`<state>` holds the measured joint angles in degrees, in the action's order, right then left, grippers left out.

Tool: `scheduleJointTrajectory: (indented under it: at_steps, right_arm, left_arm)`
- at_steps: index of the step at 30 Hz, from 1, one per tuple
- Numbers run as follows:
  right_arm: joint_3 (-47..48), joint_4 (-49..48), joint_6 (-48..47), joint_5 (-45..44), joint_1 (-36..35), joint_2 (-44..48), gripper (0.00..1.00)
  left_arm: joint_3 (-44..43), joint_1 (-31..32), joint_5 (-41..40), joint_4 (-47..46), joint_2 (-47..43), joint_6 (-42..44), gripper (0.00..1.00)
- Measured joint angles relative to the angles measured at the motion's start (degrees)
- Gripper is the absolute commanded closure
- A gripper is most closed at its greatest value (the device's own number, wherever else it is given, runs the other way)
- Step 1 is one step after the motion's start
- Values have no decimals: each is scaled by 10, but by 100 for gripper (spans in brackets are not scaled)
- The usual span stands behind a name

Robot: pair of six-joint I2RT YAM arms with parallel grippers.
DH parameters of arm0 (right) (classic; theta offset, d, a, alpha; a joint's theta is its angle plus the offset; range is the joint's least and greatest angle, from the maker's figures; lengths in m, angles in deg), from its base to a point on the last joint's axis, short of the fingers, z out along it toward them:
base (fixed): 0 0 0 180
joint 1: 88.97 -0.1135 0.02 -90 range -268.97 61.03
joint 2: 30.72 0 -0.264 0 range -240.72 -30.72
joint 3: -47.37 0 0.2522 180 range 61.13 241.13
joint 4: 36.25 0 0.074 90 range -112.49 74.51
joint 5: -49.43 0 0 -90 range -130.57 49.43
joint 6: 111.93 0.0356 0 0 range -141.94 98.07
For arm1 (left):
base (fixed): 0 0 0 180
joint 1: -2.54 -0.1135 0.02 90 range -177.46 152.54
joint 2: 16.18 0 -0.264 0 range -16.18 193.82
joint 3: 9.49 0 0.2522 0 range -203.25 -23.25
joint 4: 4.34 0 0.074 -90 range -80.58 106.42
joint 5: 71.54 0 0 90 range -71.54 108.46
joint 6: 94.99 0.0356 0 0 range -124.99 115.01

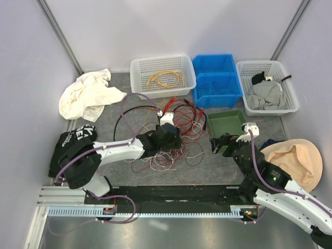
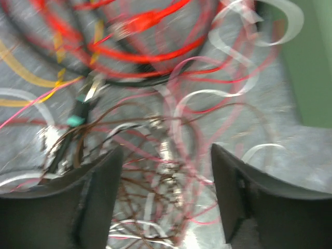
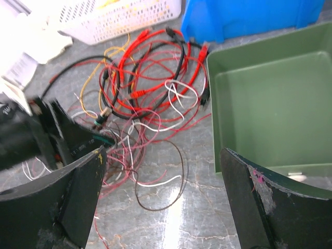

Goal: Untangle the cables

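"While the left gripper (image 2: 166, 150) hung low over the pile, how did its jaws stand?" Ana asked.

"Apart," Ben said. "Its two black fingers straddled a knot of fine brown and pink strands, and I could see nothing pinched between them. That view was blurred, mind."

"And where did the work lie?"

"The loose tangle of thin red, black, white, pink and brown cables (image 3: 150, 88) sprawled on the grey speckled tabletop (image 3: 171, 207), mid-table in the overhead view. The thinnest strands were directly beneath that gripper. The thicker red and black coils lay from it toward twelve and one o'clock. A coiled yellow cable (image 1: 165, 79) sat apart in the white lattice plastic basket (image 1: 137, 72), at about twelve o'clock of the pile."

"How would it handle?"

"Light, limp and springy, I judged. Pull one loop and its neighbours would drag along. A free outer loop of the red coils looked the best hold, since the fine strands might slip from wide pads."

"The right gripper (image 3: 163, 153)?"

"Jaws wide apart and empty. The tangle lay at its ten o'clock, near but not touching. The shallow green plastic tray (image 3: 270, 98) was at its one o'clock."
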<state>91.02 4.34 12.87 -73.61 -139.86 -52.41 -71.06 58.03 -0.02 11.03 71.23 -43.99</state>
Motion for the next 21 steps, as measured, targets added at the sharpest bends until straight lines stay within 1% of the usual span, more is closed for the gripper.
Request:
scheduleJointTrajectory:
  at_steps: [2,5,8,11,13,16,19,21]
  right_arm:
    - [12,4,-2,-6,0,0,2]
    - [31,6,-6,-16,0,-3,2]
    - [40,-4,-10,-22,0,-18,2]
    - [40,-19,-11,-22,0,-46,2]
    - [36,-40,-10,-20,0,-66,2]
    - [32,-88,-9,-14,0,-116,2]
    - [33,-140,-7,-14,0,-196,2]
    - [44,-161,-5,-15,0,-259,2]
  left_arm:
    - [15,0,-21,8,2,-11,44]
    - [34,0,-52,32,2,-31,50]
    - [47,0,-72,57,0,-50,53]
    - [74,-7,-90,78,-17,-73,53]
    - [100,-16,-99,92,-44,-90,53]
    - [157,-45,-100,112,-118,-118,53]
    - [204,-70,-102,134,-198,-139,53]
    - [226,-83,-103,152,-255,-149,48]
